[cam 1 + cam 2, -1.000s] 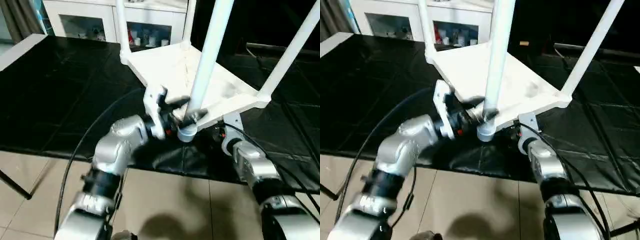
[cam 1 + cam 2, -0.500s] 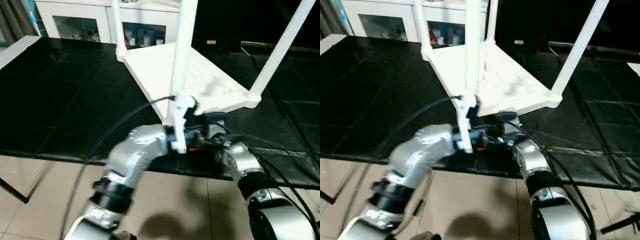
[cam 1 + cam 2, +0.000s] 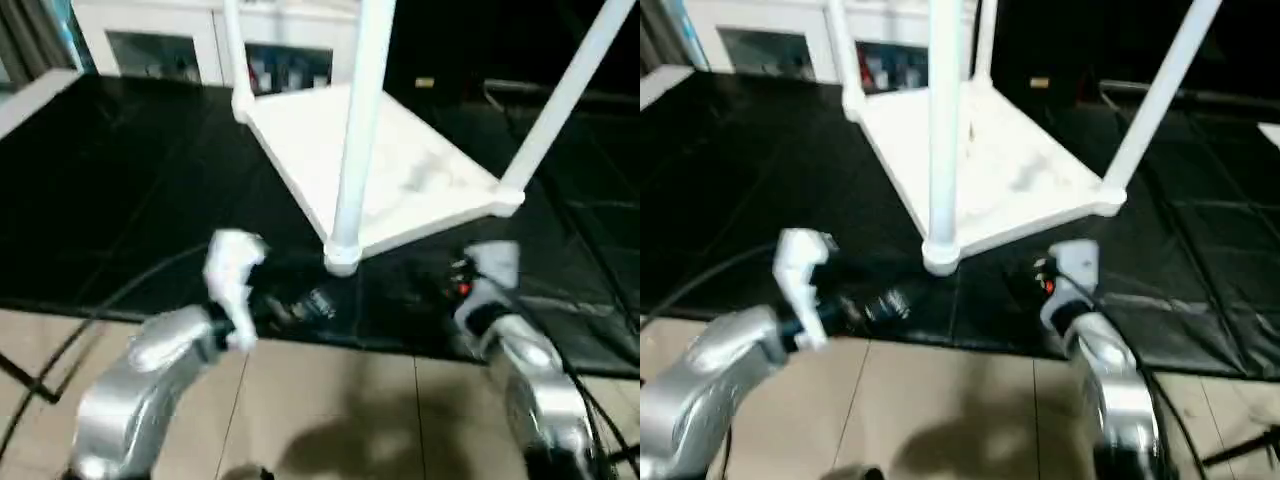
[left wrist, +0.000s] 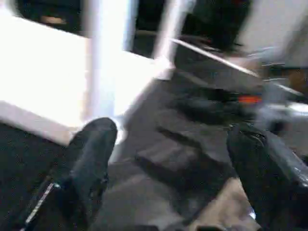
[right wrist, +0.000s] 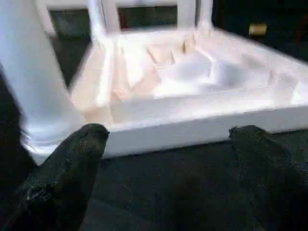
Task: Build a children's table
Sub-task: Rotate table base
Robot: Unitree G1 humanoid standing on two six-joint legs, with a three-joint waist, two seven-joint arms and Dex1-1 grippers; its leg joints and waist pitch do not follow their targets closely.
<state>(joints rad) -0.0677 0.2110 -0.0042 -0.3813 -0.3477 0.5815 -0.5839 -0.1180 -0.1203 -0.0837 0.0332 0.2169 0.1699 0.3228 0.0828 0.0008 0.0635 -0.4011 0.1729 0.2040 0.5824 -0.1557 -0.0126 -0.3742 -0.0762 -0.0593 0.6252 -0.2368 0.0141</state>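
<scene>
Table (image 3: 400, 180), upside down, legs fitted; both claws, left (image 4: 168, 159) and right (image 5: 168, 159), released, withdrawn to 6 o'clock; assembly seemingly complete.

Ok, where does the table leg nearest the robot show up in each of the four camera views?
Left eye view: nearest leg stands just right of centre, rising from the near corner socket.
Right eye view: the same leg stands just left of centre.
Left wrist view: a blurred white post above the left gripper's finger.
Right wrist view: a thick post at the picture's left edge.
Shared landmark: the white upturned table top.
</scene>
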